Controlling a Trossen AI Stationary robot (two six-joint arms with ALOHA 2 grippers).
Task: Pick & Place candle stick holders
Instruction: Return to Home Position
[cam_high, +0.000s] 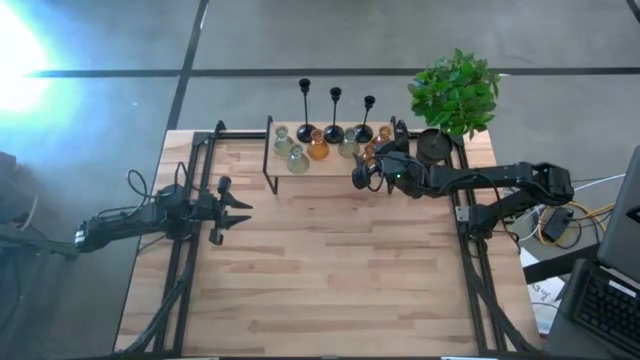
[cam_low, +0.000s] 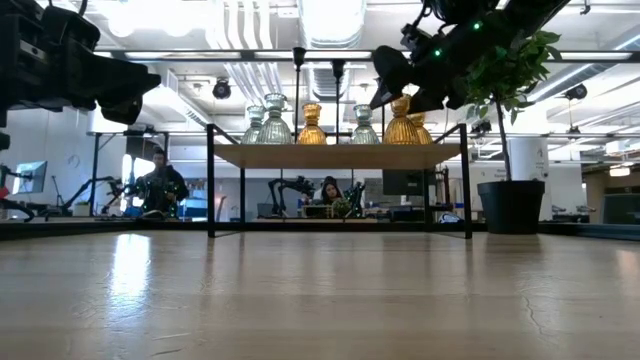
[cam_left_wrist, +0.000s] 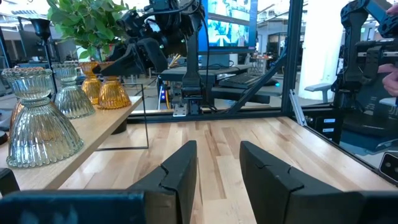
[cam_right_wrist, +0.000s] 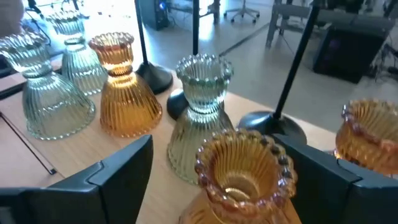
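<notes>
A raised wooden shelf (cam_high: 330, 168) at the table's far edge carries three slim black candlesticks (cam_high: 335, 108) and several ribbed glass holders, clear (cam_right_wrist: 53, 93) and amber (cam_right_wrist: 124, 87). My right gripper (cam_right_wrist: 219, 149) is open at the shelf's right part. Its fingers stand on either side of an amber holder (cam_right_wrist: 245, 171), which rests by its base on the shelf (cam_low: 400, 122). A pale green holder (cam_right_wrist: 202, 93) stands just behind it. My left gripper (cam_left_wrist: 217, 163) waits open above the table's left side (cam_high: 240, 210), with nothing between its fingers.
A leafy plant (cam_high: 455, 90) in a black pot (cam_high: 433, 147) stands at the shelf's right end, close beside my right arm. Black frame rails (cam_high: 190, 200) run along both table sides. The bare wooden tabletop (cam_high: 330, 270) stretches toward the near edge. People sit in the room beyond (cam_low: 160, 185).
</notes>
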